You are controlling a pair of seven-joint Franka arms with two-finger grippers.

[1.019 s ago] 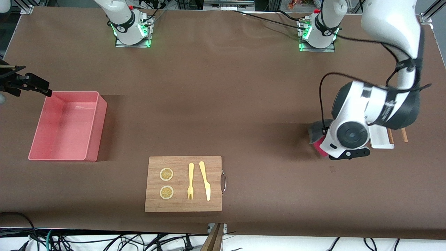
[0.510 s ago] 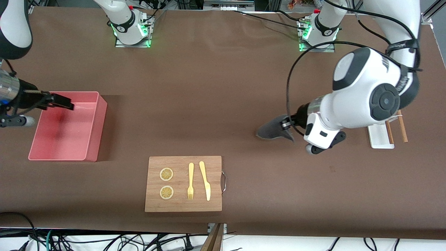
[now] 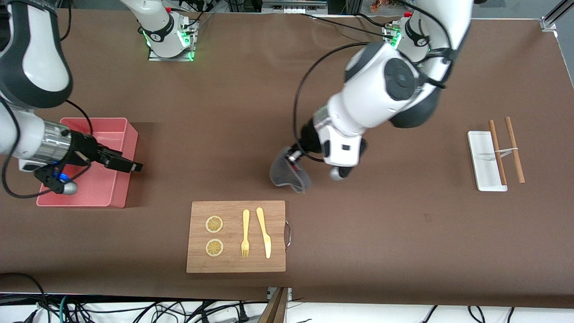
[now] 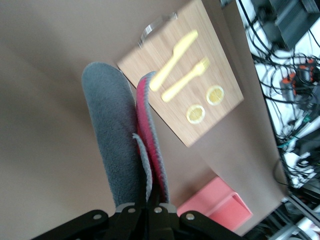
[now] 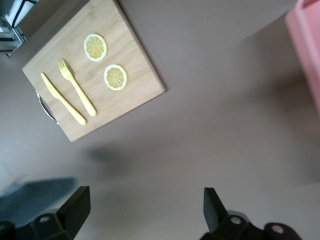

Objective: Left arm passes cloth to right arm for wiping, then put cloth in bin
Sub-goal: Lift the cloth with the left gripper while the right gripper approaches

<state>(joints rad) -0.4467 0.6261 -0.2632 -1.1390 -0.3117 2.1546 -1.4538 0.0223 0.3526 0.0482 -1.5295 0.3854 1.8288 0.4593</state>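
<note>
The left gripper (image 3: 293,158) hangs in the air over the bare brown table (image 3: 287,112), a little farther from the front camera than the wooden board (image 3: 236,236), and its fingers (image 4: 150,212) are pinched tight on the cloth (image 3: 287,172). The cloth droops from them in a folded grey bundle, and the left wrist view shows the pink-red patch tucked in the fold between the two grey flaps. Over at the right arm's end of the table, the right gripper (image 3: 121,163) is held above the edge of the bin (image 3: 128,134) on the side that faces the middle of the table, with its fingers (image 5: 75,205) spread wide and nothing between them; it points toward the cloth, well apart from it. The bin is a pink tub and nothing shows inside it. On the wooden board lie two lemon slices (image 3: 214,235), a yellow fork (image 3: 245,233) and a yellow knife (image 3: 264,232), side by side, and a metal handle sits on the board's short edge. Toward the left arm's end of the table lies a small white board (image 3: 484,163) with a pair of brown wooden legs along one side, like a little easel lying down.
</note>
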